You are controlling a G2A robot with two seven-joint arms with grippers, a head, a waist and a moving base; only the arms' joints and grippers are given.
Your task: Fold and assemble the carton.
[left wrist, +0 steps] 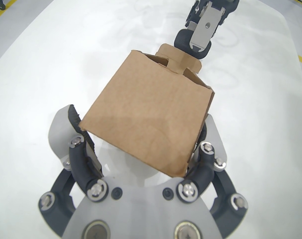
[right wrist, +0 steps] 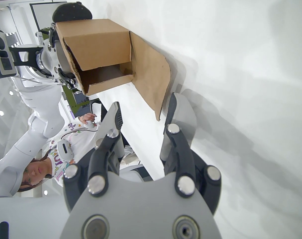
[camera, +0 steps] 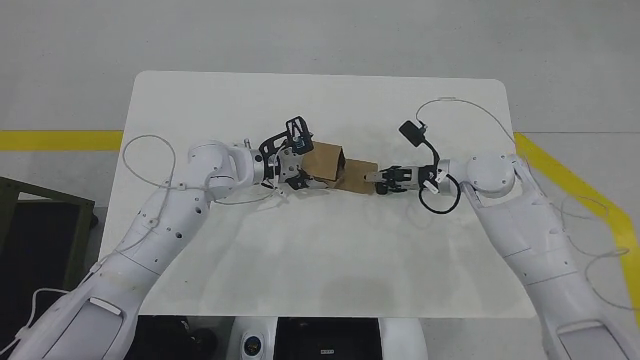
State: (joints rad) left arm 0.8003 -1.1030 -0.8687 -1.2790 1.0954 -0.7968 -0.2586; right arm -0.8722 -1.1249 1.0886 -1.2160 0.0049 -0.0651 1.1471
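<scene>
Close on only the tip of the loose end flap point(right wrist: 151, 80) and it may slip or crease, twisting the brown cardboard carton point(left wrist: 151, 95) in your left gripper point(left wrist: 141, 119), which clamps its other end at the middle of the white table point(camera: 200, 100). Your right gripper point(right wrist: 144, 101) lies level opposite, jaws apart astride that tip.

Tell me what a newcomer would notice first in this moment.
A brown carton, half assembled, is held over the middle of the white table, clamped at one end in the left gripper. At its open end a loose flap sticks out, its edge between the open fingers of the right gripper.
</scene>
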